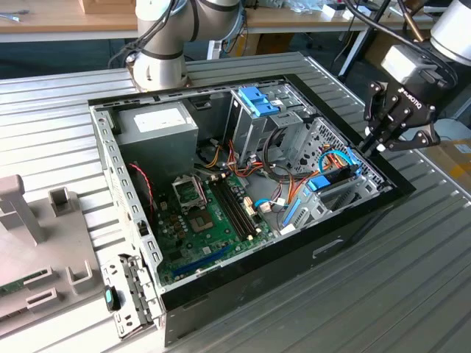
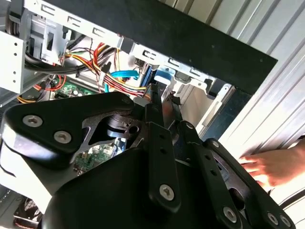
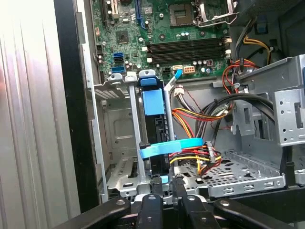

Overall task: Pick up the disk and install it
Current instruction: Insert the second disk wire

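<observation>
My hand hangs over the edge of the open computer case at the exterior view's right, its fingers drawn close together with nothing between them. The disk, with its light-blue rail, stands on edge in the bay just below my fingertips, a flat blue cable lying across it in the first wrist view. A person's hand rests on the ribbed bench beside the case.

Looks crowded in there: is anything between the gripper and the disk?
Yes: in the first wrist view a light-blue flat cable crosses the grey disk with its light-blue rail, on the side facing the black gripper.
</observation>
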Controlling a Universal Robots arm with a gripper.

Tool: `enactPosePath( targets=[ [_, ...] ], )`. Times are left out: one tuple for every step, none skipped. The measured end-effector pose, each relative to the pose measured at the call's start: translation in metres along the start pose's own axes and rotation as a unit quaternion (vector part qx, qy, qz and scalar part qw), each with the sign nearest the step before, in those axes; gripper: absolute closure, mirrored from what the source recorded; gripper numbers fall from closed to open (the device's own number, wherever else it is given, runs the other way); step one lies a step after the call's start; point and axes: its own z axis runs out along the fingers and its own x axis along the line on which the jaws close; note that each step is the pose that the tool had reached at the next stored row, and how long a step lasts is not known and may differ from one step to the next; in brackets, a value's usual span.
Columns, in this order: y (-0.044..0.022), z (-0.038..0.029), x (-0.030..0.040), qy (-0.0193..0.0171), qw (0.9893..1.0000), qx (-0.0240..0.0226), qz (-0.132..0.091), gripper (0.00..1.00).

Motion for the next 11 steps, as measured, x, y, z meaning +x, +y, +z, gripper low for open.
enactPosePath(
  targets=[
    [0.0027, 0.0000, 0.0013, -0.0005, 1.0000, 0.0029, 0.000, 0.76],
    [0.0049, 0.0001, 0.0022, -0.0008, 1.0000, 0.0048, 0.000, 0.76],
    [0.0086, 0.0001, 0.0033, -0.0011, 1.0000, 0.0071, 0.000, 0.76],
    [0.0129, 0.0001, 0.0040, -0.0015, 1.0000, 0.0096, 0.000, 0.76],
    [0.0146, -0.0001, 0.0043, -0.0017, 0.9999, 0.0107, 0.000, 0.76],
    [0.0156, -0.0006, 0.0044, -0.0019, 0.9999, 0.0115, 0.000, 0.76],
    [0.0155, -0.0011, 0.0044, -0.0019, 0.9999, 0.0115, 0.000, 0.76],
    [0.0156, -0.0023, 0.0043, -0.0019, 0.9999, 0.0116, 0.000, 0.76],
    [0.0154, -0.0034, 0.0043, -0.0020, 0.9999, 0.0116, 0.000, 0.76],
    [0.0154, -0.0042, 0.0042, -0.0020, 0.9999, 0.0116, 0.000, 0.76],
    [0.0153, -0.0046, 0.0042, -0.0020, 0.9999, 0.0119, 0.000, 0.76]
  ],
)
